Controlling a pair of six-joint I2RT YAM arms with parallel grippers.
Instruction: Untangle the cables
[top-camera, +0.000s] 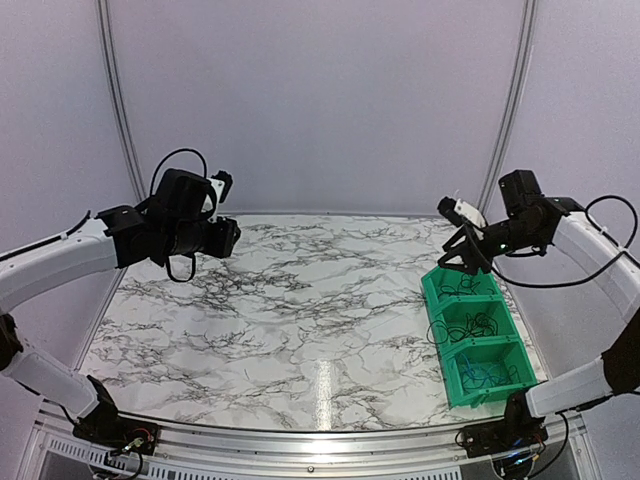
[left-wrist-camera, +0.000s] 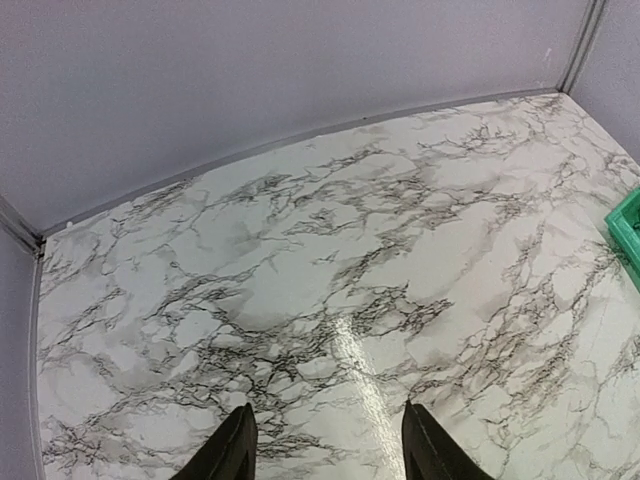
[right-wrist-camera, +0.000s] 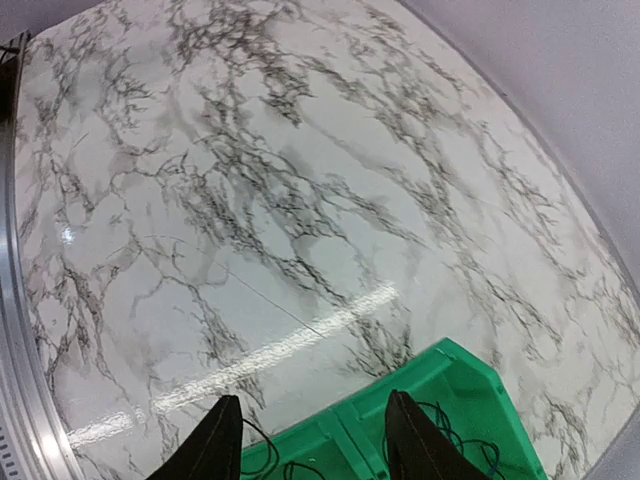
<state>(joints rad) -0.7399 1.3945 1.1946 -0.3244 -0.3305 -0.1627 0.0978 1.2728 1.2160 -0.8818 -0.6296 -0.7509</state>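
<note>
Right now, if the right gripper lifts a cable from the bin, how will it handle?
Likely floppy: the cables lie in loose, thin loops in the bin. Probably light, being so thin. One may drag its neighbours up with it, since the loops seem to overlap.

Marble-look white table (top-camera: 300, 300) with dark grey veins, plain pale lilac walls (top-camera: 320, 100) around it, grey seam strips (top-camera: 115, 100) running up them, and a bright glare streak (top-camera: 325, 385) near the front metal rail (top-camera: 300, 438)

Marble table (top-camera: 300, 300), green three-compartment bin (top-camera: 490, 393)
</note>
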